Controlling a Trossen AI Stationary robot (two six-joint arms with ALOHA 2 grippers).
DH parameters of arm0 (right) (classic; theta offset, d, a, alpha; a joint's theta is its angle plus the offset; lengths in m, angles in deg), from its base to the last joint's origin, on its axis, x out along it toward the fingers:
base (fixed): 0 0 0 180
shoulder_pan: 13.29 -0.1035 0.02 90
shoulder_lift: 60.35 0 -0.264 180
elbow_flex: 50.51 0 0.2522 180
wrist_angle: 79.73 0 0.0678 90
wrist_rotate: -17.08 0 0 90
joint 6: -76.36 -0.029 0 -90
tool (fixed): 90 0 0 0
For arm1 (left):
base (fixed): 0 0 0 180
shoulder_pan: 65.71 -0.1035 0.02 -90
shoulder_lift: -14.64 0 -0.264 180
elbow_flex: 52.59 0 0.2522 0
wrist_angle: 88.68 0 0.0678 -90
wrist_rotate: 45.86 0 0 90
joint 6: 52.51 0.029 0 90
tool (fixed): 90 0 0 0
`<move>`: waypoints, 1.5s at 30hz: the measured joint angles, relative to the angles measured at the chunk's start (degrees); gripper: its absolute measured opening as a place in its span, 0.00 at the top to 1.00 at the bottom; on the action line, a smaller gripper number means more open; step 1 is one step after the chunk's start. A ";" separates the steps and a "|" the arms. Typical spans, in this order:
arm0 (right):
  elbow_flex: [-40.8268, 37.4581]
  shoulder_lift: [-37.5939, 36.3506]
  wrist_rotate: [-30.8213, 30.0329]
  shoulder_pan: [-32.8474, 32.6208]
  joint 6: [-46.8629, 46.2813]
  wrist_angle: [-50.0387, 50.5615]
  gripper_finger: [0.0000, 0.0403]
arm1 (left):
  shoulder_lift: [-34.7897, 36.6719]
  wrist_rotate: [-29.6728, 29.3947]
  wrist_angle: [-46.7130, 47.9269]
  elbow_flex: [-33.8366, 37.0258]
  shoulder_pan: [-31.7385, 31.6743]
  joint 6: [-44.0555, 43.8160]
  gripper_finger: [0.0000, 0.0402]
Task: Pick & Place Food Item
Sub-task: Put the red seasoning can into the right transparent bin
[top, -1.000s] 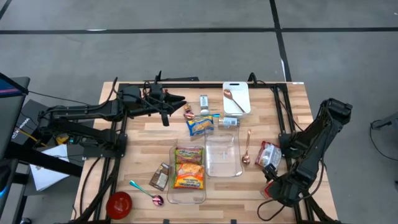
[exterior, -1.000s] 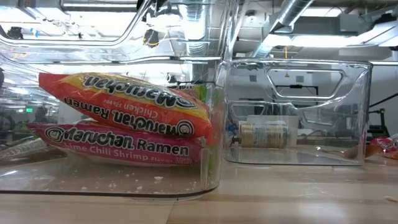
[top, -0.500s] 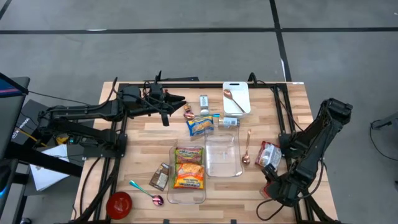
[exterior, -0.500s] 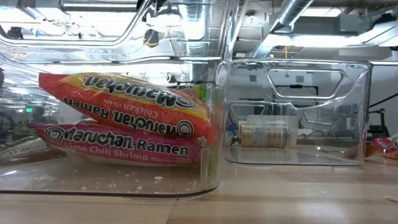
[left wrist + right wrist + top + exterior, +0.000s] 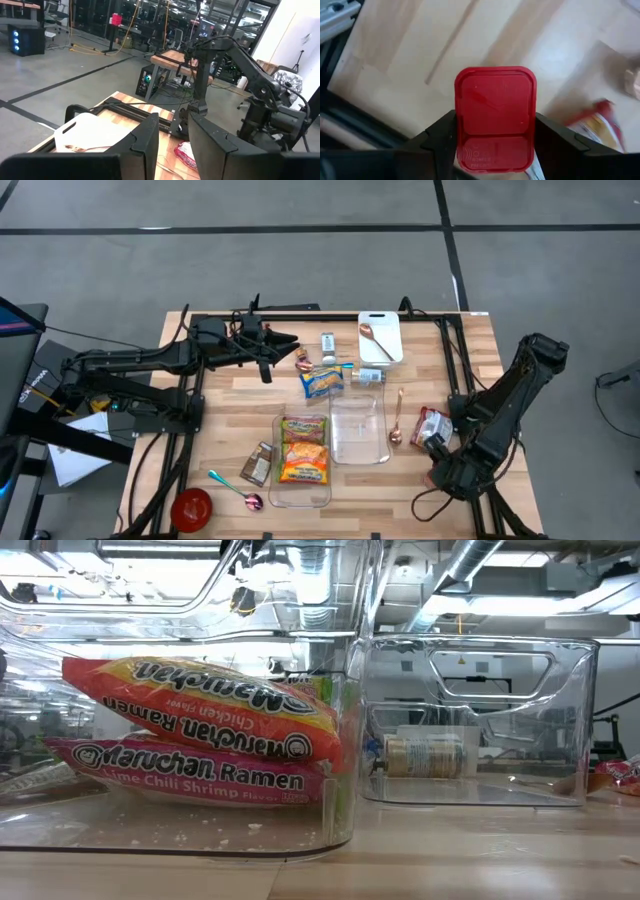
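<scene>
We locate the right gripper (image 5: 447, 470) low at the right front corner of the table (image 5: 230, 415). In the right wrist view its fingers (image 5: 437, 135) are clamped on the two sides of a red rectangular item (image 5: 495, 117), apparently a small lidded container, held above bare wood. This is the object in hand; we cannot identify its contents.

The nearest receptacle, the empty clear bin (image 5: 358, 427), lies toward the table centre from the right gripper, with a red snack packet (image 5: 432, 427) and a copper spoon (image 5: 397, 420) between them. We judge that the transfer runs inward and must clear both. The bin's long axis runs front to back.

The left clear bin (image 5: 300, 450), touching the empty one, holds at least three ramen packets (image 5: 200, 705), two of them stacked flat. A blue-and-yellow snack packet (image 5: 322, 381) lies loose behind the bins.

The left gripper (image 5: 283, 343) waits at the rear left, fingers (image 5: 145, 142) close together with a narrow gap, holding nothing. The right arm is clearly nearer.
</scene>
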 joint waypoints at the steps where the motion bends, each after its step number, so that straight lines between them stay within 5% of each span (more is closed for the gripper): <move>1: 0.27 -1.18 0.00 0.71 0.22 1.13 0.48 | 0.00 0.02 0.00 0.00 0.00 0.00 0.75; 13: 7.12 -14.37 -1.96 21.15 10.53 9.82 0.48 | 0.00 0.07 0.17 0.00 -0.01 0.44 0.75; 27: 25.95 -1.40 -3.49 56.08 28.11 8.80 0.48 | 0.00 0.06 0.48 0.00 0.79 0.52 0.75; 33: 32.30 7.35 -0.68 59.09 29.08 7.69 0.48 | 0.02 -0.13 3.50 0.01 0.80 0.57 0.75; 45: 32.48 16.60 1.50 55.69 28.21 2.22 0.48 | 0.09 -1.55 5.48 0.01 0.50 0.61 0.75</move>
